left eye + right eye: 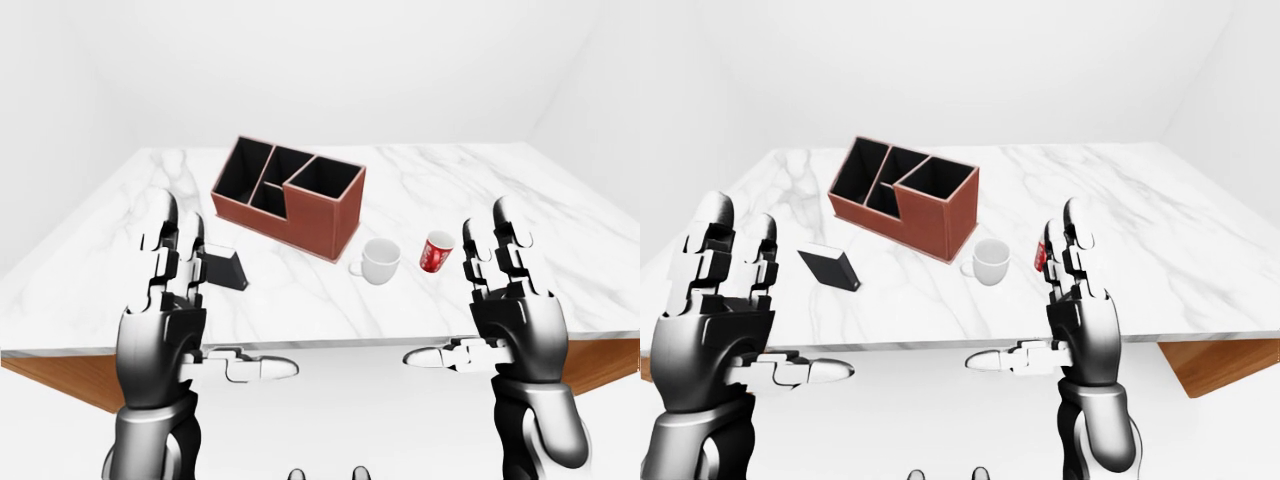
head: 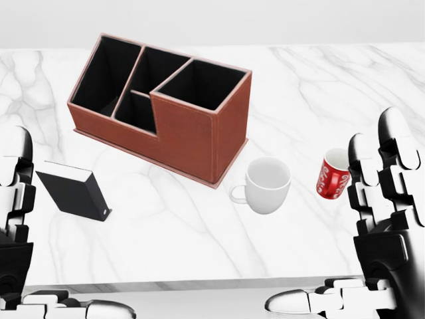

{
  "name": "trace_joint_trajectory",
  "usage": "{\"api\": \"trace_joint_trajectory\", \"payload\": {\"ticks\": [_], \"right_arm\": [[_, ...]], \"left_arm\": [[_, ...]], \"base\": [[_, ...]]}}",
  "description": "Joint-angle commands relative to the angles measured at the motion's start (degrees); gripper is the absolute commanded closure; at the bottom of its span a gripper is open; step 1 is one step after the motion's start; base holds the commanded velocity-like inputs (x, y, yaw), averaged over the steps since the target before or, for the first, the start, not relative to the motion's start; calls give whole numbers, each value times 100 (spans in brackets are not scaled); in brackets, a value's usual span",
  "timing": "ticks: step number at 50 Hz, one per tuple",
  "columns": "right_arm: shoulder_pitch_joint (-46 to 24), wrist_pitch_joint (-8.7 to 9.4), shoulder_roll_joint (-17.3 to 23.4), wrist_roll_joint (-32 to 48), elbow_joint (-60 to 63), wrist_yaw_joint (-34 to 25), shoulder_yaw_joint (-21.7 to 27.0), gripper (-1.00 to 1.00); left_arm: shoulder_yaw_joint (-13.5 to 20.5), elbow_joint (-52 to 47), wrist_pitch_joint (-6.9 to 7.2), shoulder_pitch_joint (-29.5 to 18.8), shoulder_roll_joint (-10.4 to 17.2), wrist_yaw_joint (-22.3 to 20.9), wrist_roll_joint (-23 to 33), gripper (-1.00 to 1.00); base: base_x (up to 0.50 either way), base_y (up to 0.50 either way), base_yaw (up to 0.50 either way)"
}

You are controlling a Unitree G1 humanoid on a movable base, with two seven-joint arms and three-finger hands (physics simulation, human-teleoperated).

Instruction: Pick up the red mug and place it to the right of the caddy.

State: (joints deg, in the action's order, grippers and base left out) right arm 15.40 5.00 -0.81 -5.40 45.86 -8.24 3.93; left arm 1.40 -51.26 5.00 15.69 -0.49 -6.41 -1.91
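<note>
On the marble table (image 2: pixel 199 232) I take the brown caddy (image 2: pixel 192 136) as my landmark. It sits aslant, its long side running from upper left to lower right in the head view, with open black compartments facing up. Just off its lower right corner stands a white mug (image 2: pixel 267 185), handle pointing left toward the caddy. Further right of the caddy, past the white mug and apart from it, I see the red mug (image 2: pixel 333 173). It stands upright, long axis vertical, mouth up and white lettering on its side; I cannot make out its handle. Below and left of the caddy, well apart from it, a small black box (image 2: pixel 74 190) rests on the marble.

I have both hands raised over the table's near edge, palms inward. My left hand (image 1: pixel 165 305) has its fingers spread and holds nothing. My right hand (image 1: pixel 510 300) is likewise spread and empty, just beside the red mug in the head view, with no contact that I can see.
</note>
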Motion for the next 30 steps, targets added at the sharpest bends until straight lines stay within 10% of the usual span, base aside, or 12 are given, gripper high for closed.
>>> {"api": "trace_joint_trajectory", "payload": {"ticks": [1,30], "right_arm": [[-8,0,-4,-25,9,-4,25,-100],[-3,0,-7,-45,1,-8,36,-100]], "left_arm": [[10,-93,0,23,-4,-12,-7,-100],[37,-151,0,19,-12,-27,-24,-100]], "base": [[50,0,0],[50,0,0]]}}
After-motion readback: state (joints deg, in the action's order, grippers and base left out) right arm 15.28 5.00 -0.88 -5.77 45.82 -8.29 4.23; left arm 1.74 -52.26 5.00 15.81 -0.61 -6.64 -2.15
